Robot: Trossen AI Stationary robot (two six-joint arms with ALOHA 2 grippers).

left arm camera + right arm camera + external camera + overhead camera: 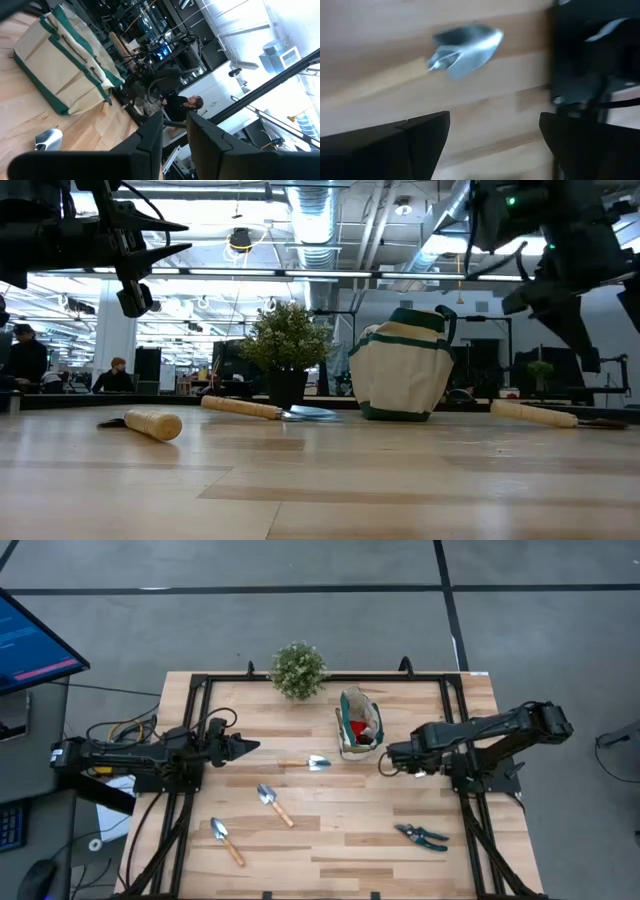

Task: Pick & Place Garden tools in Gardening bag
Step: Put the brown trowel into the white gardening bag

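The bag [359, 726] stands upright mid-table, mouth up so we can drop tools in; something red already sits inside. Our right gripper [382, 762] hangs just beside it, jaws wide and empty, aimed toward the nearest trowel [306, 762]. Our left gripper [245, 747] waits off to the left, fingers narrow, holding nothing. Two more trowels [273, 803] and the shears [421, 835] lie nearer the front.
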